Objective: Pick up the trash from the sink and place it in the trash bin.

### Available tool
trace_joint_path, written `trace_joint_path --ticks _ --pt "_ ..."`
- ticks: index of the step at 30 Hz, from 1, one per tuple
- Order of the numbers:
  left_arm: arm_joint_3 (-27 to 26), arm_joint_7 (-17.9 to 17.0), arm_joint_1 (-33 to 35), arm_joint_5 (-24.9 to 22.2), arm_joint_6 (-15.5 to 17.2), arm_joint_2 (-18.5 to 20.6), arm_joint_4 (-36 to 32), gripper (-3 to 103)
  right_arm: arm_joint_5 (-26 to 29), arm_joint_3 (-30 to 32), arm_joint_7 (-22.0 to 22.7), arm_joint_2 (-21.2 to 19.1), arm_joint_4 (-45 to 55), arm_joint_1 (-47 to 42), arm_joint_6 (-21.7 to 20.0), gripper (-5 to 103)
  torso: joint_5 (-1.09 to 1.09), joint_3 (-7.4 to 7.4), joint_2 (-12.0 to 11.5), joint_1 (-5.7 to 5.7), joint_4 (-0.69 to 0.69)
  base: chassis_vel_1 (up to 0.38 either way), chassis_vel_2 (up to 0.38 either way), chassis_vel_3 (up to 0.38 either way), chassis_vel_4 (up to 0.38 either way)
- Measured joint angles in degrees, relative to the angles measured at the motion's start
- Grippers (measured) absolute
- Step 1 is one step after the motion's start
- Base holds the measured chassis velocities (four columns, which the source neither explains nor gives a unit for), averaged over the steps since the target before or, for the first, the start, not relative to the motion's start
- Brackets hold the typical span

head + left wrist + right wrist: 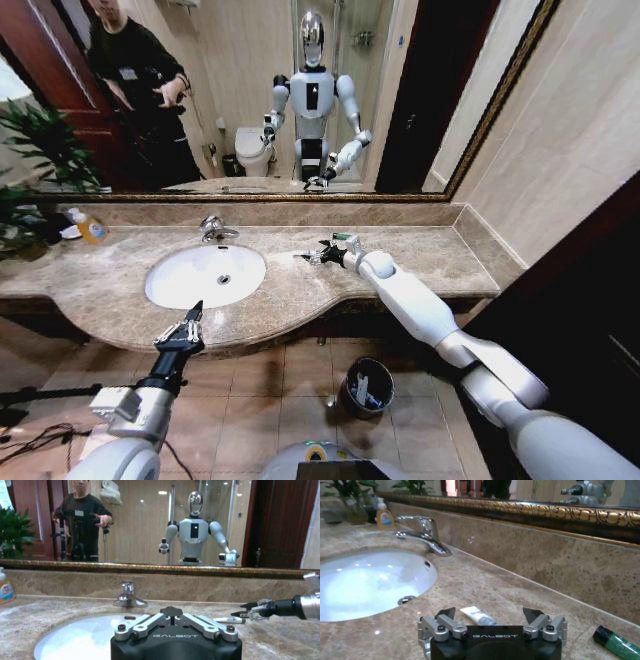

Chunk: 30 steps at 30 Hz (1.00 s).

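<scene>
Brown marble surface (300, 290) below a gilt-framed mirror (250, 90), tiled floor beneath. The white sink (205, 275) sits left of centre, chrome tap (213, 230) behind it, soap bottle (92, 230) at far left. Right gripper (312, 256) hovers low over the surface beside the sink, jaws wide, a small white tube (477, 615) lying between them; a green piece (616, 644) lies nearby. Left gripper (190, 322) waits at the surface's front edge, jaws shut. The bin (366, 388) stands on the floor, scraps inside.
</scene>
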Motion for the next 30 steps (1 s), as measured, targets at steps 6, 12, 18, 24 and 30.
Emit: trace_joint_path --ticks 6,12,18,24,30 --pt "0.00 0.00 0.00 0.00 0.00 0.00 0.00 0 -2.05 -0.07 -0.78 1.37 -3.95 1.34 -0.26 77 0.01 0.00 0.00 0.00 0.00 0.000 0.000 0.000 0.000" --pt "0.00 0.00 0.00 0.00 0.00 0.00 0.00 0 -3.63 -0.23 -3.16 0.58 -5.00 1.39 -0.21 73 0.01 0.00 0.00 0.00 0.00 0.000 0.000 0.000 0.000" --pt "0.00 0.00 0.00 0.00 0.00 0.00 0.00 0 -4.79 -0.75 -3.92 0.64 -6.11 2.09 0.05 71 0.01 0.00 0.00 0.00 0.00 0.000 0.000 0.000 0.000" --pt "0.00 0.00 0.00 0.00 0.00 0.00 0.00 0 -4.89 -1.32 -3.92 0.99 -6.66 2.75 -0.07 63 0.01 0.00 0.00 0.00 0.00 0.000 0.000 0.000 0.000" --pt "0.00 0.00 0.00 0.00 0.00 0.00 0.00 0 -4.62 -1.65 -4.28 0.78 -6.22 2.72 -0.52 39 0.00 0.00 0.00 0.00 0.00 0.000 0.000 0.000 0.000"
